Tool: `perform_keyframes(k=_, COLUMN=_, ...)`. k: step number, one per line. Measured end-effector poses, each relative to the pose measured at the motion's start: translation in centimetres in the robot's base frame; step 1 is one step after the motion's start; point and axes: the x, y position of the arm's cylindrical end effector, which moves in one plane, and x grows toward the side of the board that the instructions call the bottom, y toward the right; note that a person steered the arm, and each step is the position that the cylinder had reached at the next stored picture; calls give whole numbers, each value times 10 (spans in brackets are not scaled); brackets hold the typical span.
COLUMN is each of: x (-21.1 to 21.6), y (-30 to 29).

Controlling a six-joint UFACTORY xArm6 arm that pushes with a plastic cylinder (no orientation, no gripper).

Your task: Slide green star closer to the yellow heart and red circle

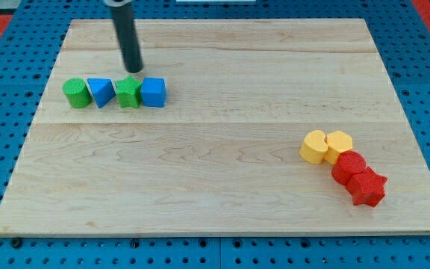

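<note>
Currently, my tip [133, 69] is positioned just above the green star [128, 93], far from the yellow heart [314, 147] and red circle [349, 167] on the counter [215, 149]; no claw is fitted.

The green star [128, 92] lies flat in the upper left of the frame. The yellow heart [314, 146] and red circle [349, 167] lie at the lower right, just beside each other, well apart from the star.
</note>
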Motion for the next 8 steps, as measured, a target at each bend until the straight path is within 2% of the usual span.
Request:
perform_keyframes(k=1, x=40, y=0)
perform_keyframes(k=3, x=90, y=93)
perform_keyframes(k=4, x=110, y=67)
perform_keyframes(k=5, x=103, y=35)
perform_keyframes(k=6, x=146, y=32)
perform_keyframes(k=7, x=153, y=88)
perform_keyframes(k=8, x=135, y=109)
